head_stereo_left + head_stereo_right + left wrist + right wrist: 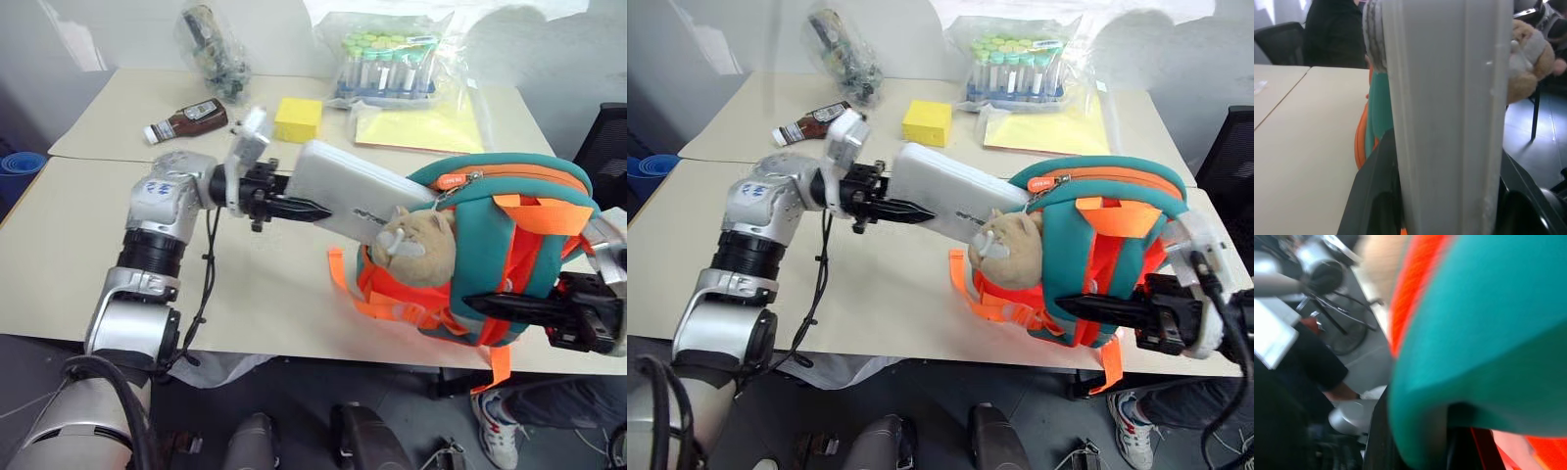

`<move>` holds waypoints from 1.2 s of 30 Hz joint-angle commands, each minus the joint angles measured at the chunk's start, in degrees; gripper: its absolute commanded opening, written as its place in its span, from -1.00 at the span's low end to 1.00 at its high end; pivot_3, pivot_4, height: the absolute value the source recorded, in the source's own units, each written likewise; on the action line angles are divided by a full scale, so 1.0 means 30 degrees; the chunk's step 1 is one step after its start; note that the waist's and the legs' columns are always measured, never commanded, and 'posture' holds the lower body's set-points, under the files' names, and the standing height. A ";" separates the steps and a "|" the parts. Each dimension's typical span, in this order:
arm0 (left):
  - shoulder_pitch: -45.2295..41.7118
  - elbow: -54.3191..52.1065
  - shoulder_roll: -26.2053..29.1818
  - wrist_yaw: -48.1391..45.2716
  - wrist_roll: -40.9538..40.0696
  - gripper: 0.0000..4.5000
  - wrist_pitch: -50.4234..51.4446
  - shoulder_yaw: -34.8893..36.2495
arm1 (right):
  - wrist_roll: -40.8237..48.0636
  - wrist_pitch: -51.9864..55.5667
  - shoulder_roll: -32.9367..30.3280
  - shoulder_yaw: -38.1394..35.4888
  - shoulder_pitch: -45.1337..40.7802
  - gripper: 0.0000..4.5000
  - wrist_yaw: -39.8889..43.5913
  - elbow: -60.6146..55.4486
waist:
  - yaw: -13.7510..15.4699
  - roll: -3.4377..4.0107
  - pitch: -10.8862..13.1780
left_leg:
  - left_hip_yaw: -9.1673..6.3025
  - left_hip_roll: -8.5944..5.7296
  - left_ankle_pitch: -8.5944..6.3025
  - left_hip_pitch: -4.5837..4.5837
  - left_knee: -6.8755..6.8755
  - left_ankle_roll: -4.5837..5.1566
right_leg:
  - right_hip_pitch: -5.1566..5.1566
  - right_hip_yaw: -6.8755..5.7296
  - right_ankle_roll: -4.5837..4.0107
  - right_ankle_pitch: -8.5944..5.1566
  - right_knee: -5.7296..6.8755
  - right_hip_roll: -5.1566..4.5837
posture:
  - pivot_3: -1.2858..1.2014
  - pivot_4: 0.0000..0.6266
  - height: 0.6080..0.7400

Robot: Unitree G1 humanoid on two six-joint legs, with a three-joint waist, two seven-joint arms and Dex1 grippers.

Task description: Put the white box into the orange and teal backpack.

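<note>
You have one backpack at the near edge of the tabletop, and it serves as the landmark here. Your right end effector is closed tight on its near teal side, holding it upright. One plush hangs on its front. One white box sticks out of its open top, slanting up and away toward your left end effector, which clamps the box's free end between its two fingers. Beyond the backpack lie one yellow block, one bottle and two clear bags.
</note>
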 commanded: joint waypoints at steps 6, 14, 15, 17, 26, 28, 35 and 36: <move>-0.0315 0.0838 -0.5207 0.5198 0.3974 -0.36 -0.4096 -0.2487 | -0.1168 -0.1021 0.0626 0.2320 -0.2508 -0.99 -0.1368 -0.0149 | 0.0001 0.0001 0.0000 | -0.0002 0.0005 -0.0027 0.0013 0.0003 0.0051 | 0.0004 0.0018 0.0003 0.0002 0.0015 0.0012 | 0.03 -0.52 1.00; -0.0491 -0.1069 -0.0634 0.1845 0.0577 0.60 -0.0029 0.0971 | -0.0911 -0.0682 0.1195 0.2096 -0.1951 -1.00 -0.2753 -0.0628 | -0.0651 0.0001 0.0001 | -0.0026 0.0033 0.0013 0.0094 -0.0066 -0.0020 | -0.0018 0.0070 -0.0016 0.0007 0.0088 0.0084 | 0.03 -0.52 1.00; -0.0320 -0.1522 0.0230 0.0699 -0.0220 0.60 0.0635 0.1355 | -0.0904 -0.0685 0.1213 0.2043 -0.1836 -1.00 -0.2857 -0.0591 | -0.0703 0.0002 0.0001 | -0.0028 0.0049 0.0030 0.0109 -0.0077 -0.0049 | -0.0018 0.0065 -0.0030 0.0008 0.0104 0.0100 | 0.03 -0.52 1.00; -0.0450 -0.1547 0.1780 -0.0551 -0.1130 0.60 0.1816 0.2006 | -0.0963 -0.0769 0.1296 0.2076 -0.1756 -1.00 -0.3052 -0.0479 | -0.0660 0.0005 -0.0001 | -0.0037 0.0069 0.0049 0.0127 -0.0088 -0.0084 | -0.0012 0.0044 -0.0054 -0.0002 0.0122 0.0112 | 0.03 -0.52 1.00; 0.0909 -0.8191 0.2242 0.1911 -0.2775 0.60 0.5478 0.1826 | -0.0341 -0.0650 0.1522 0.2443 -0.2565 -1.00 -0.3927 -0.0235 | -0.0105 0.0003 -0.0001 | -0.0048 -0.0006 0.0023 0.0063 0.0000 -0.0046 | 0.0029 0.0019 -0.0009 -0.0003 0.0055 -0.0009 | 0.03 -0.52 1.00; 0.1614 -0.9287 0.1560 0.3671 -0.1067 0.60 0.4483 0.0417 | 0.0122 -0.0571 0.1517 0.2394 -0.2810 -1.00 -0.4022 -0.0413 | -0.0030 0.0005 -0.0003 | -0.0041 -0.0014 0.0017 0.0078 -0.0001 -0.0046 | 0.0045 0.0028 0.0000 -0.0006 0.0045 -0.0016 | 0.03 -0.52 1.00; 0.2468 -0.9557 -0.1209 0.7187 0.1161 0.60 0.3253 -0.2015 | 0.1586 -0.0436 0.1543 0.2236 -0.3251 -1.00 -0.4742 -0.0862 | -0.0164 0.0004 -0.0002 | -0.0042 -0.0008 0.0026 0.0099 -0.0007 -0.0039 | 0.0042 0.0068 -0.0002 0.0001 0.0074 0.0025 | 0.03 -0.52 1.00; 0.2344 -0.9213 -0.1627 0.7714 0.1376 0.60 0.3043 -0.2031 | 0.1818 -0.0466 0.1584 0.2179 -0.3198 -1.00 -0.4834 -0.0963 | -0.0162 0.0004 -0.0002 | -0.0041 -0.0008 0.0023 0.0109 -0.0020 -0.0034 | 0.0043 0.0072 -0.0003 0.0001 0.0077 0.0026 | 0.03 -0.52 1.00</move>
